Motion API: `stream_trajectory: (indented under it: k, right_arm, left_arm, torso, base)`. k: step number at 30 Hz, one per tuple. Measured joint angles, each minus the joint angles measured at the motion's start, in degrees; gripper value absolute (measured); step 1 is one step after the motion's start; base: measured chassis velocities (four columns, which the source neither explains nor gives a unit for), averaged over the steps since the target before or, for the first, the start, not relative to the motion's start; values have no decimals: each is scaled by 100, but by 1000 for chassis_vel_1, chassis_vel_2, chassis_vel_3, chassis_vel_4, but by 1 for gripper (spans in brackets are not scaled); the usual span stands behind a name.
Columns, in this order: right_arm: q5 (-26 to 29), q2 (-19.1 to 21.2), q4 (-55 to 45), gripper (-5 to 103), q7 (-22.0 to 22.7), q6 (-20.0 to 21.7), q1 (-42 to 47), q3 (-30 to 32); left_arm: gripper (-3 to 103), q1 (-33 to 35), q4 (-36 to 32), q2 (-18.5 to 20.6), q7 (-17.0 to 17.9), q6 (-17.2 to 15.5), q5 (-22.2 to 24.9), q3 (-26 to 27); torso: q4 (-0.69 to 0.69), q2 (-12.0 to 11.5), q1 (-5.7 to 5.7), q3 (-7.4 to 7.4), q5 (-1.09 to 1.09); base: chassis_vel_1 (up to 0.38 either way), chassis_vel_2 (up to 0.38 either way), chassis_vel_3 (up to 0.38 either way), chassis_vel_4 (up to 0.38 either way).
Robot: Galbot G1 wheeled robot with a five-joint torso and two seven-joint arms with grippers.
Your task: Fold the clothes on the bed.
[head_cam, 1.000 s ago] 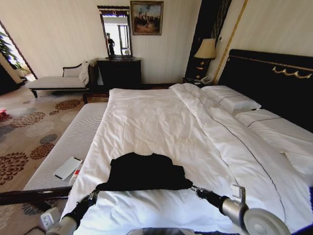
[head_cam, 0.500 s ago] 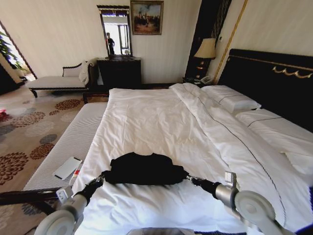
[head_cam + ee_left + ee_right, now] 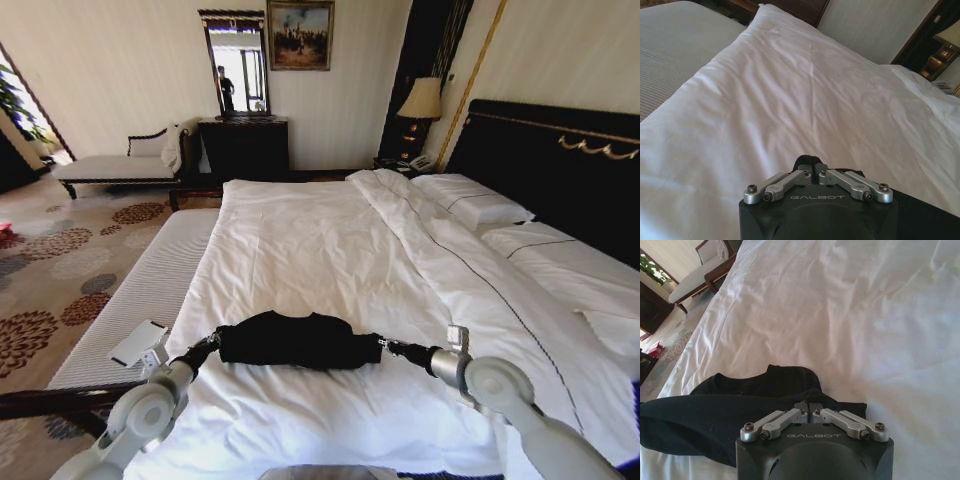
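Here my left hand (image 3: pixel 212 343) is pinched tight on one end of the black T-shirt (image 3: pixel 295 340), and my right hand (image 3: pixel 383 347) is pinched on the opposite end. In both wrist views the metal linkages are drawn together over a fold of dark cloth. The shirt stretches between my two hands as a long, soft, rumpled band, thicker in the middle and narrowing toward each grip. In the right wrist view it sags in loose folds, matte and limp, with a rounded flap lying on the sheet beyond my fingers (image 3: pixel 807 407).

Under it lies the bed (image 3: pixel 300 250), near whose foot edge the shirt sits, far smaller than the mattress. The white duvet (image 3: pixel 480 290) is smooth cotton with fine creases, folded back in a long ridge toward the pillows (image 3: pixel 475 205). Behind them rises the dark headboard (image 3: pixel 560 170) with gold trim.

Off my left side runs a pale ribbed bench (image 3: pixel 140 295) carrying a flat white device (image 3: pixel 138 342). Beyond are a patterned floral carpet (image 3: pixel 60 270), a chaise lounge (image 3: pixel 120 165) and a lamp (image 3: pixel 421 100).
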State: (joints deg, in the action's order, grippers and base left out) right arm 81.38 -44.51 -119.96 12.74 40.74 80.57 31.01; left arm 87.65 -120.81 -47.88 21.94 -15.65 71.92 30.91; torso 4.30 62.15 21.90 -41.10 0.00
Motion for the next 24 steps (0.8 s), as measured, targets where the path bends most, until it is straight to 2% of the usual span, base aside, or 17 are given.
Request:
stream_trajectory:
  k: [2,6,11,19,24]
  right_arm:
    - [70,31,392,0,47,-6,-499,-353]
    - [105,45,610,0,43,-13,-720,-471]
    - [83,25,765,0,-4,-24,-791,-529]
    - [-61,-66,880,0,-91,-44,-812,-568]
    - [-156,-107,983,0,-172,-115,-890,-604]
  left_arm:
    - [1,-276,273,0,12,-19,12,-191]
    - [1,-403,474,-86,-26,-22,-81,-332]
    - [1,-774,756,-204,-57,-22,-175,-634]
    - [1,-1351,982,-181,-69,-15,-178,-941]
    - [1,-1573,1131,-174,-102,-15,-183,-1074]
  torso:
    - [1,0,0,0,0]
    - [-2,0,-1,0,0]
    - [0,1,-1,0,-1]
    - [2,1,-1,0,0]
    - [-1,1,-1,0,0]
  base:
    - [0,0,0,0]
    - [0,0,0,0]
    - [0,0,0,0]
    - [0,0,0,0]
    - [0,0,0,0]
